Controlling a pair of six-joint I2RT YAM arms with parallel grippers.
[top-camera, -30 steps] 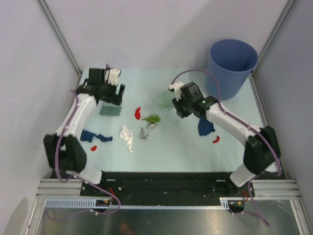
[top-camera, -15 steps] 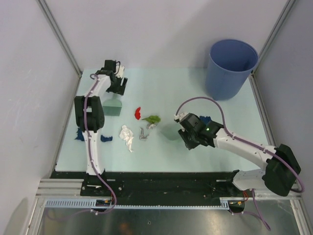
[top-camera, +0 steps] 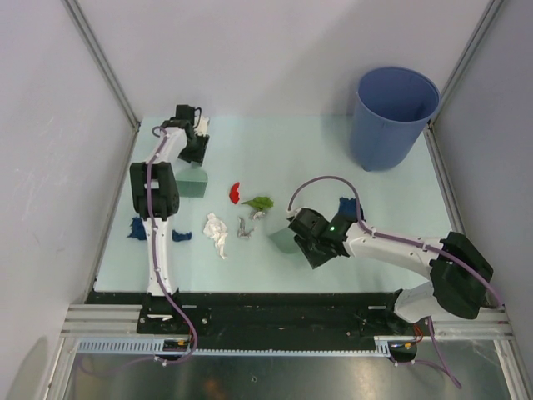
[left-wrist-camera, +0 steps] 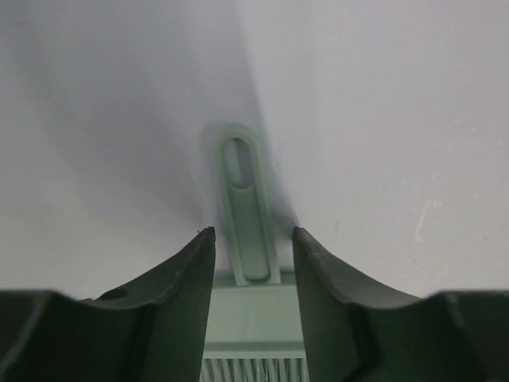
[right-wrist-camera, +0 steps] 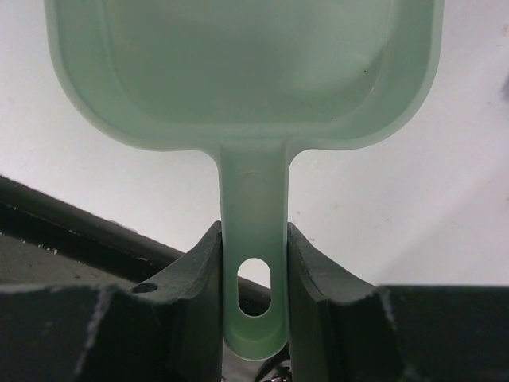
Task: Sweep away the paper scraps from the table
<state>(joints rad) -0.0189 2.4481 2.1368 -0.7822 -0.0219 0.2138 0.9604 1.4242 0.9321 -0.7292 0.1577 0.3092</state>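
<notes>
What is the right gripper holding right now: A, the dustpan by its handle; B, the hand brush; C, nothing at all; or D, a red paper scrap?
A: in the right wrist view the right gripper has both fingers pressed against the handle of the pale green dustpan, whose pan extends out ahead of it.

— Where are the paper scraps?
— Crumpled, spread on the pale green surface: red, green, grey and white close together near the middle, dark blue ones at both sides.
</notes>
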